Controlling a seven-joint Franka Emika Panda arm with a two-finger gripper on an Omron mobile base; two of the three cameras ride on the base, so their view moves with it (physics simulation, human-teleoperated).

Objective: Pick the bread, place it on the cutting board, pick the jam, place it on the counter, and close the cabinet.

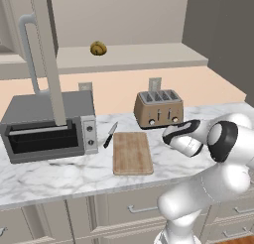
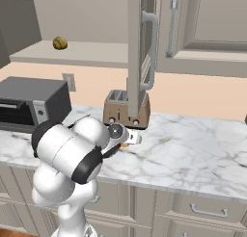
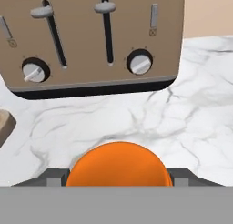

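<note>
Hand view has the jam [image 3: 119,165] right up close, a smooth round orange blob with no label I can read, pinched between the hand [image 3: 119,177] 's two dark fingertips just over the white marble surface [image 3: 191,127], in front of the toaster [image 3: 91,36]. In the left base view the bread [image 1: 98,48] is a lumpy golden-brown roll sitting on the open cabinet [image 1: 47,54] shelf, and the wooden cutting board [image 1: 131,152] lies bare beside a knife [image 1: 110,135].

Jam [image 3: 119,165] in pincer [image 3: 119,177], facing toaster [image 3: 93,38] (marble counter [image 3: 200,104] below)
</note>
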